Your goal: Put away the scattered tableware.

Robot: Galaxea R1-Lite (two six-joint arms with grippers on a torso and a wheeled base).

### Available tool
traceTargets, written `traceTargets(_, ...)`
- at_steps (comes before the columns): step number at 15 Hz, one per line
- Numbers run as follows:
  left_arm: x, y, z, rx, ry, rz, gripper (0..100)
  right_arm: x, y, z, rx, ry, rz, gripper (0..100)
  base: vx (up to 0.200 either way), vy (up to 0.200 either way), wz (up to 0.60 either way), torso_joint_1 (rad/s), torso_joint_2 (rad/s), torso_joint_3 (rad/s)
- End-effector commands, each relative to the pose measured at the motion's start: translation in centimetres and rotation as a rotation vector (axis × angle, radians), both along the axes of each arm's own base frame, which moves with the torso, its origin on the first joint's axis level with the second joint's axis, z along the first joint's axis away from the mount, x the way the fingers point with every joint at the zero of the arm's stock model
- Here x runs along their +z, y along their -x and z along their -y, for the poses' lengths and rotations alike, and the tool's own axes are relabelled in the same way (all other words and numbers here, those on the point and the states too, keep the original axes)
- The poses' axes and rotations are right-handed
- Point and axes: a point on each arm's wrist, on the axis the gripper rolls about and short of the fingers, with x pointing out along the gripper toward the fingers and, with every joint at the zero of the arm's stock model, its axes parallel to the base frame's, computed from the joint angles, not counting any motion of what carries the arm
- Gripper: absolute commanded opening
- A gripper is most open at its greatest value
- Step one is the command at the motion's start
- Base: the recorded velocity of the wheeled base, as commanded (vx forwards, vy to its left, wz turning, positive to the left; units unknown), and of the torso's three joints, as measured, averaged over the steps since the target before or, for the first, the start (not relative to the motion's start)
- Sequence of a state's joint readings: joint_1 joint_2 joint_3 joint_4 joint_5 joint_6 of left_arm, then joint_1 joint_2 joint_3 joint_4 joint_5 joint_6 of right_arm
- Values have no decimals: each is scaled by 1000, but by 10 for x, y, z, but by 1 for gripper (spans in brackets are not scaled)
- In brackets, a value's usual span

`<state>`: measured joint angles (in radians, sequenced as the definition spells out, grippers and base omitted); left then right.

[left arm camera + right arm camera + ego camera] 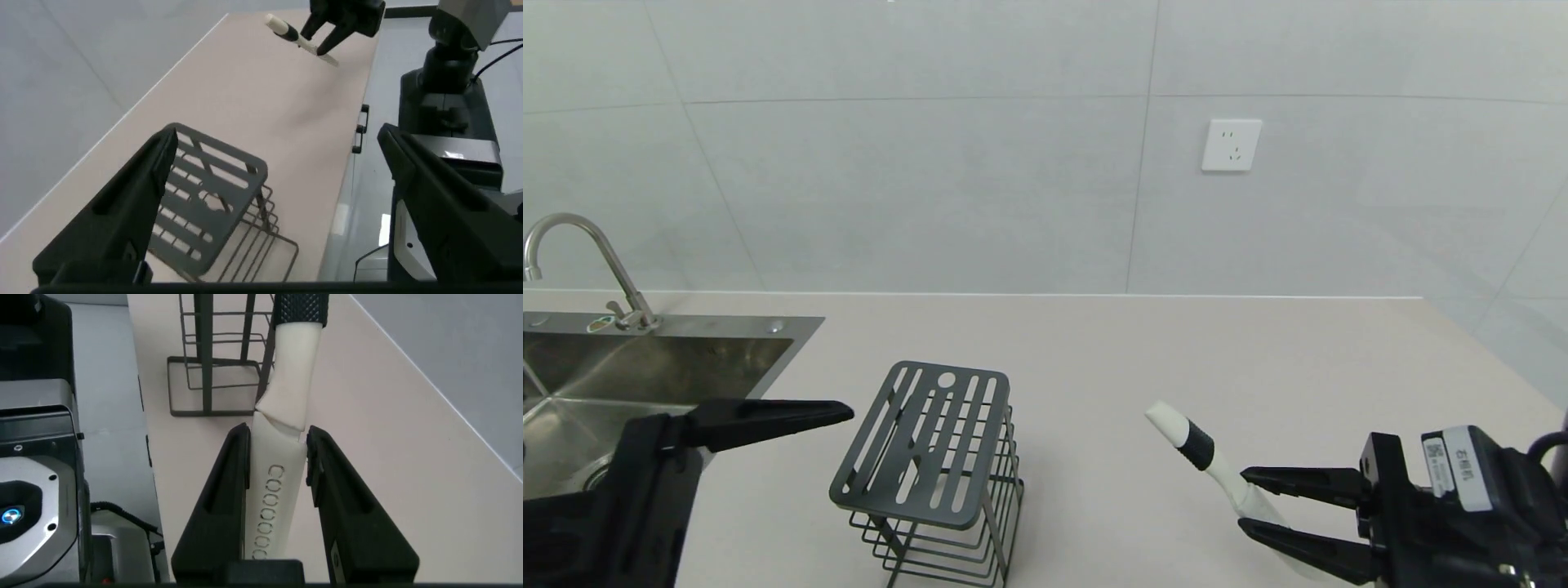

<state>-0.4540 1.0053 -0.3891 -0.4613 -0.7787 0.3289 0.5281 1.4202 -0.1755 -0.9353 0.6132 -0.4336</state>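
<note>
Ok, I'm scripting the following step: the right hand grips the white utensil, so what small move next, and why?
Probably carry the white utensil toward the slotted rack on its left. The right hand is shut on it, apart from the rack, whose top slots look unoccupied.

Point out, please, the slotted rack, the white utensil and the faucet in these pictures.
slotted rack [920,445]: head view, on its slotted top plate.
white utensil [1197,446]: head view, on the black band around it.
faucet [617,271]: head view, on its sloping neck.
</note>
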Motion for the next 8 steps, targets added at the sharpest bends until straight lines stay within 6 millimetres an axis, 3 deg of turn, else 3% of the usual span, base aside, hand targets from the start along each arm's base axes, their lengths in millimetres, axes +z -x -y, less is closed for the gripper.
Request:
traceTargets(1,-7,-20,18,-51,-41,-78,100,0,-1,-1,3,0,1,0,0,0,0,0,0,0)
traceTargets(8,2,-53,61,-162,-63,-102,100,8,-2,-5,18,-30,57,0,0,0,0,0,0,0)
